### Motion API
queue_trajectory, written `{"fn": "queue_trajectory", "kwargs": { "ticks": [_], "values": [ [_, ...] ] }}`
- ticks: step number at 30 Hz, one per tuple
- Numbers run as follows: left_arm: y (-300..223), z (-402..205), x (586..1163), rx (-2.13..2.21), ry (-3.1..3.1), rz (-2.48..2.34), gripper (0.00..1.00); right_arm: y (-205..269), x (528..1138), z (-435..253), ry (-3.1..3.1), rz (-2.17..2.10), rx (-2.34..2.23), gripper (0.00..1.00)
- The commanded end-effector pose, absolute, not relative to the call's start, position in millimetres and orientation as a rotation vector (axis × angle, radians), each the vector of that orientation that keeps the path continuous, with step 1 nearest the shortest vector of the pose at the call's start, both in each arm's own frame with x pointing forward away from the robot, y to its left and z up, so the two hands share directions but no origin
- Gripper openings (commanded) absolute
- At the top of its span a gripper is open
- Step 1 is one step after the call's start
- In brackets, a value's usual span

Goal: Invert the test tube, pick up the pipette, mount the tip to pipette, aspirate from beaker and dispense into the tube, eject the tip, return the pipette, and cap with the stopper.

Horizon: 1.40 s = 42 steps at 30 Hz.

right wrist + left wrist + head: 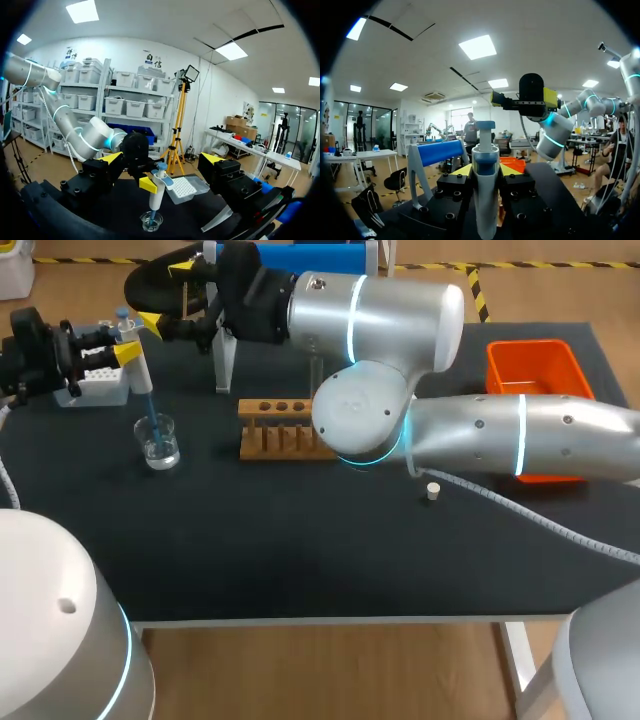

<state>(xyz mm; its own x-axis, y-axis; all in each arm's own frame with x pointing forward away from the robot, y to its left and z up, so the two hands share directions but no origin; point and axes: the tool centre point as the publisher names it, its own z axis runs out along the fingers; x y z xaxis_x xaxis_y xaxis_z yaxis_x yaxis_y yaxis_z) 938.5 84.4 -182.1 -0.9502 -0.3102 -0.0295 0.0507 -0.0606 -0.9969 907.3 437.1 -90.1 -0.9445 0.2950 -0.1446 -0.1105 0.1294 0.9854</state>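
Note:
My left gripper (128, 352) is shut on a white and blue pipette (139, 368), held upright at the table's far left. Its blue tip (151, 412) dips into a small glass beaker (159, 441) holding clear liquid. In the left wrist view the pipette (485, 190) stands between my yellow fingertips (462, 170). My right arm reaches across from the right, and its gripper (165, 297) stands open just beyond the pipette's top. From the right wrist the pipette (157, 192) and beaker (151, 221) lie ahead between the wide-apart jaws. A small white stopper (433, 491) lies right of centre.
A wooden tube rack (285, 430) stands mid-table, partly behind my right arm's elbow. A white tip box (100, 382) sits beside the left gripper. A pipette stand (225, 352) is at the back. An orange bin (535, 368) is at the far right.

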Motion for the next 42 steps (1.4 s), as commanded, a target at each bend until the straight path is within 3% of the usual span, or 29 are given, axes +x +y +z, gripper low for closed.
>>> {"fn": "queue_trajectory", "kwargs": {
  "ticks": [1,22,23,24,28,42],
  "values": [
    [85.3,-182.3,938.7,-0.276,1.963,-2.106,0.00,439.1,912.3,-95.0,2.374,2.238,-0.573,1.00],
    [85.3,-182.3,938.7,-0.276,1.963,-2.106,0.00,454.0,914.9,-102.6,2.398,2.374,-0.724,1.00],
    [85.3,-182.3,938.7,-0.276,1.963,-2.106,0.00,454.2,913.9,-102.4,2.396,2.372,-0.726,0.82],
    [85.3,-182.3,938.7,-0.276,1.963,-2.106,0.00,454.4,913.4,-102.2,2.394,2.367,-0.716,0.50],
    [85.3,-182.3,938.7,-0.276,1.963,-2.106,0.00,454.3,911.8,-100.0,2.392,2.341,-0.671,0.00],
    [85.3,-182.3,938.7,-0.276,1.963,-2.106,0.00,456.9,913.4,-94.0,2.384,2.301,-0.549,0.00]
  ]
}}
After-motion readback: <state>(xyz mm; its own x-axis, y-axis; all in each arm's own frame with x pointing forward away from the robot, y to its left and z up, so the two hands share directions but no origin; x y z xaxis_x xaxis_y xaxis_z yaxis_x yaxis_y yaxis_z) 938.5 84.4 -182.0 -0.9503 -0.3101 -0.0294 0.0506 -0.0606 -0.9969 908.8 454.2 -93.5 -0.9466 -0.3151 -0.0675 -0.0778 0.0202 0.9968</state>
